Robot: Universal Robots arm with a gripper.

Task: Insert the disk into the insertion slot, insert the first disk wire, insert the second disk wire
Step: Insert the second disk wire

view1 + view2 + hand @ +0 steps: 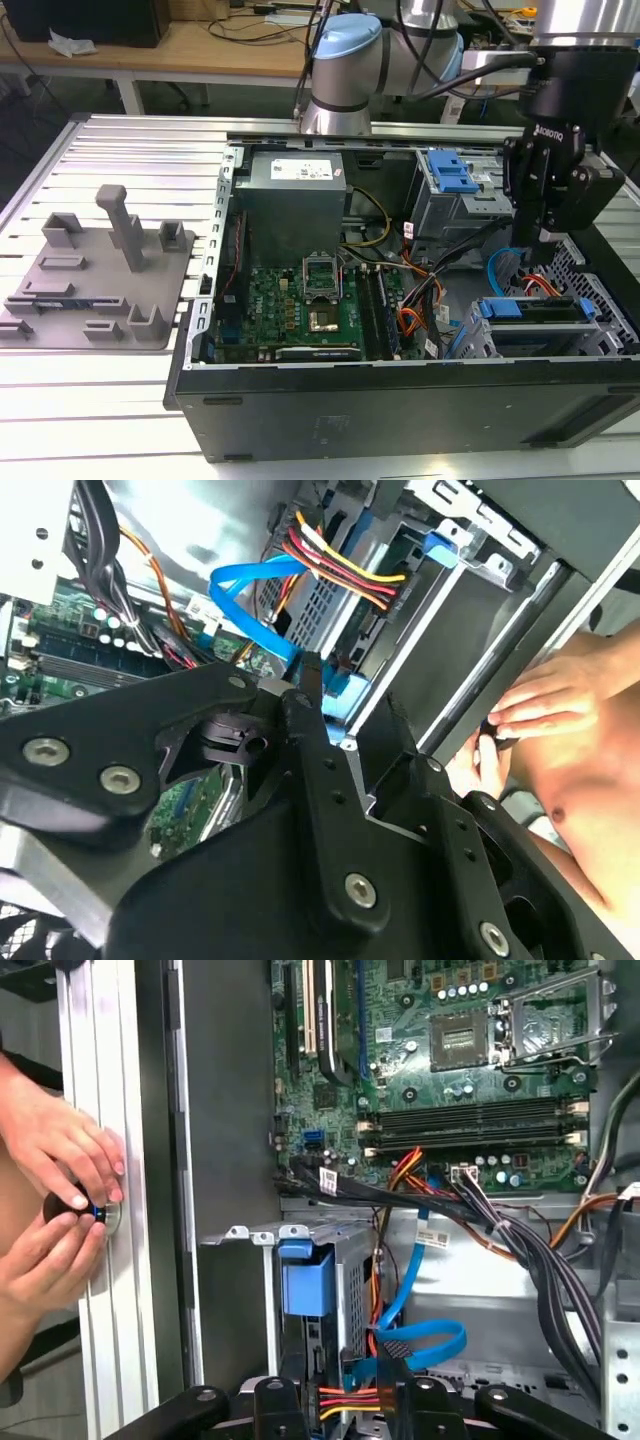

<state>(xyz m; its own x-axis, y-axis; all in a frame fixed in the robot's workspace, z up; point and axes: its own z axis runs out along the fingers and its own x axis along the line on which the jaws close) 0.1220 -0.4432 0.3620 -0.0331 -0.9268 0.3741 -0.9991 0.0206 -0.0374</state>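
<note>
The disk sits in the insertion slot (474,338), the silver perforated cage at the case's front corner on the exterior view's right. Its blue caddy (530,308) (305,1282) shows at the cage's open side. My gripper (545,238) hangs just above the cage. In the second wrist view its black fingers (310,672) are part open near the end of a blue flat wire (250,575) (425,1340) (500,265). A bundle of red, yellow and orange wires (345,570) (350,1398) (540,285) runs beside it, close to the disk's rear.
A person's hands (60,1190) (545,710) hold a small black knob on the slatted table just outside the case wall. Inside the case are a motherboard (310,300), a power supply (292,195) and a grey bay with a blue latch (455,175). A grey fixture (100,270) lies on the table.
</note>
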